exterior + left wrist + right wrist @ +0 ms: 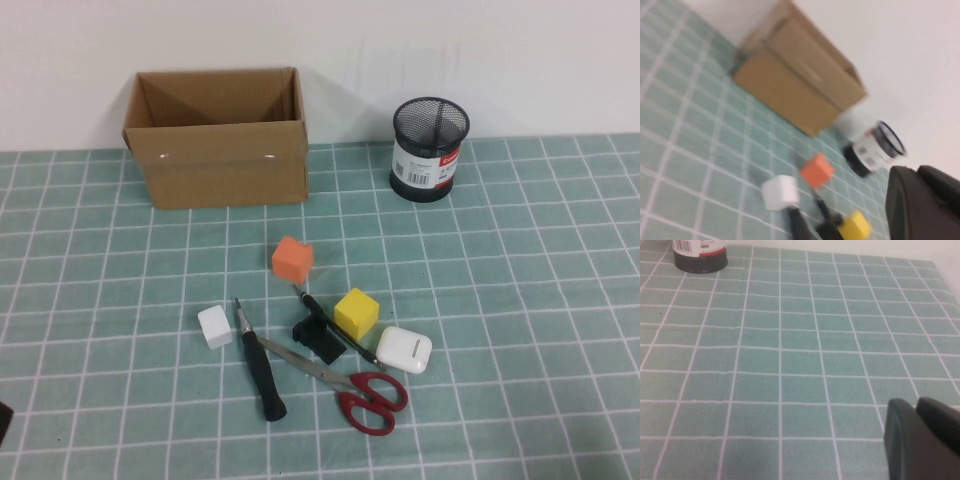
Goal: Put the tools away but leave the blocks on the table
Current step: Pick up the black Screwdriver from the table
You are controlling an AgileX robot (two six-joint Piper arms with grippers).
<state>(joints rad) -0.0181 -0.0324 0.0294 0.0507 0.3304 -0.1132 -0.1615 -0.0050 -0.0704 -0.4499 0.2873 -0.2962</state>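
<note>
On the teal grid table (520, 260), a black-handled screwdriver (258, 365), red-handled scissors (350, 385) and a thin black pen-like tool (312, 303) lie near the front middle. Around them sit the orange cube (292, 258), yellow cube (356, 312) and white cube (215, 327). The left wrist view shows the orange cube (816, 170), white cube (780, 192) and yellow cube (855, 224). My left gripper (917, 172) hangs shut and empty, well short of them. My right gripper (915, 402) is shut and empty over bare mat and is out of the high view.
An open cardboard box (217, 135) stands at the back left and a black mesh pen holder (429, 148) at the back right. A white glossy case (404, 349) and a small black clip (318, 338) lie among the tools.
</note>
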